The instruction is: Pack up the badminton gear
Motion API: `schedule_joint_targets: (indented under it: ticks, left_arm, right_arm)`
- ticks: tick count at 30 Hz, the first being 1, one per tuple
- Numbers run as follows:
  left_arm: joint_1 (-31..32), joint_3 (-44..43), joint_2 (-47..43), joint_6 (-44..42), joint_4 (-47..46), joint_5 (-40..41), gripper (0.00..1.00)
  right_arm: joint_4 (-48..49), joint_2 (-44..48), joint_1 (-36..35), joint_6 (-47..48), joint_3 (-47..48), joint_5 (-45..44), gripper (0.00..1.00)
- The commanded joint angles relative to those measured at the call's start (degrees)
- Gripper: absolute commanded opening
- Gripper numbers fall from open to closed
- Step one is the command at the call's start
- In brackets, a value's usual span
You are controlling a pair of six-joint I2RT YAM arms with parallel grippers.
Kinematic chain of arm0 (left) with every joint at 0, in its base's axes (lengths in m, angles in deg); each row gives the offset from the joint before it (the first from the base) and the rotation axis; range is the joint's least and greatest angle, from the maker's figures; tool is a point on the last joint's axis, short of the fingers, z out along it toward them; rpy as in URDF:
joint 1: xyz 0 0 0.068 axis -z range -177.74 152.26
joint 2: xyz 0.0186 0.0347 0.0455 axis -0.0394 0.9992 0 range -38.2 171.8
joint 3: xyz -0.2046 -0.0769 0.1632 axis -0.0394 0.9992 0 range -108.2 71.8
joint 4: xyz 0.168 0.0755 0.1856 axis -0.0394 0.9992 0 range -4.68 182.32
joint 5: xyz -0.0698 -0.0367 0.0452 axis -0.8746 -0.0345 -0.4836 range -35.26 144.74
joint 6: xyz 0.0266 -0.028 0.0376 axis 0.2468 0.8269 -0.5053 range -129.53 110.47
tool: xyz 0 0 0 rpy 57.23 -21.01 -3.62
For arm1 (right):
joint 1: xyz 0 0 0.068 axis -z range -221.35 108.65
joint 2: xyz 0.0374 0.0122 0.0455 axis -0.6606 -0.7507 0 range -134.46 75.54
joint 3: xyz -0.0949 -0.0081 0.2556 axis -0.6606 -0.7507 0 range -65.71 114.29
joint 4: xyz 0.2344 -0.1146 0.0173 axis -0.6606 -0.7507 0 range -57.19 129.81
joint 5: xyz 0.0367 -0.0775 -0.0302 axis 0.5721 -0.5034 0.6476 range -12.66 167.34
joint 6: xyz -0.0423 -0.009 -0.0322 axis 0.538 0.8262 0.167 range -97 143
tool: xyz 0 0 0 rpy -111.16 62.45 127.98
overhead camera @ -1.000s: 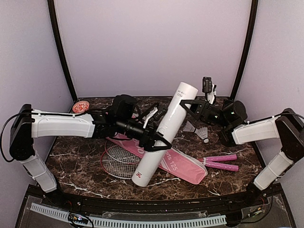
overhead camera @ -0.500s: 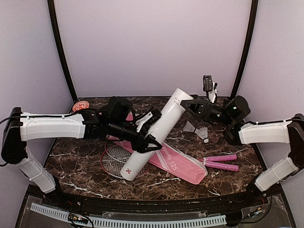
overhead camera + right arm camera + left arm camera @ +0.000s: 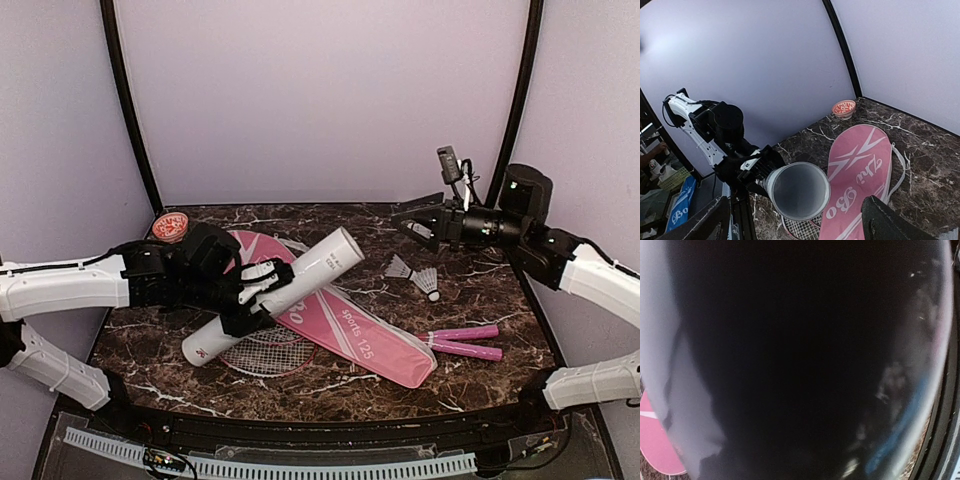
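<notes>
You see a glossy dark marble-look tabletop (image 3: 160,365), a smooth white tube (image 3: 312,271), a matt pink cloth bag (image 3: 375,345), feathered shuttlecocks (image 3: 400,268).

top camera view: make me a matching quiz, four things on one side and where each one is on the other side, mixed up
Things:
1. white tube
2. red bowl
3. shuttlecocks
4. racket handles

Places:
a. back left corner of the table
b. front right, past the narrow end of the pink bag
c. in the left gripper, tilted above the bag
d. on the table behind the bag, right of centre

Pairs: 1-c, 2-a, 3-d, 4-b
</notes>
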Motion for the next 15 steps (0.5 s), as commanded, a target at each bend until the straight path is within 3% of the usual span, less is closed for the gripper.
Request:
schedule_joint_targets:
  ticks: [1, 6, 15]
  left_arm:
    - [0.2, 3.9, -4.95, -6.28, 1.37, 5.78, 0.5]
    - [1.65, 9.45, -8.52, -10.72, -1.39, 10.59, 0.48]
    - [3.57, 13.34, -11.65, -12.03, -5.65, 13.28, 0.45]
  right_arm:
    - [-21.38, -0.28, -2.11, 8.26, 5.45, -2.73, 0.87]
    - [-29.76, -3.38, -5.9, 12.38, 10.32, -4.17, 0.75]
    - [-32.56, -10.2, -15.55, 13.4, 15.32, -3.03, 0.52]
